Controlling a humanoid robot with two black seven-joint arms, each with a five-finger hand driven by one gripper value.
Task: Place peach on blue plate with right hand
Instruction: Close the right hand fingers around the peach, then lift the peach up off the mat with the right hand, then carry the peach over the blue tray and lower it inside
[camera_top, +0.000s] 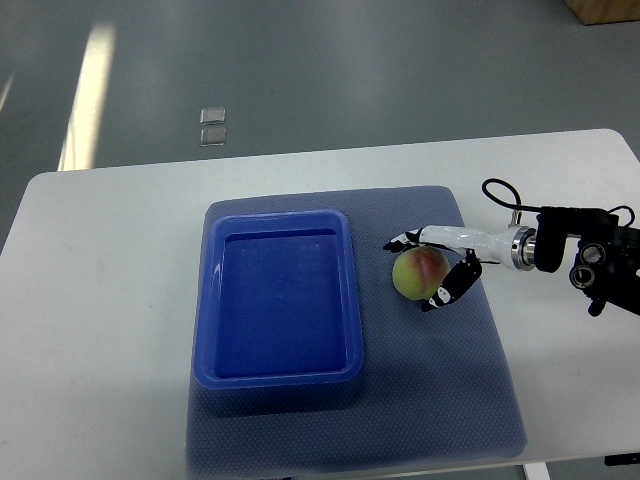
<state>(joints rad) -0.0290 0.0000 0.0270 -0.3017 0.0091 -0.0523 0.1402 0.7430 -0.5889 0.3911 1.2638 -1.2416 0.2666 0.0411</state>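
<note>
No readable text, label, brand, number or sign shows on anything here.

lab; white table (110, 300), grey floor (350, 70)

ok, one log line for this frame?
right hand: around peach, on mat | blue plate: empty | left arm: out of view

Glossy plastic plate (280, 300), textured mat (450, 380)
</note>
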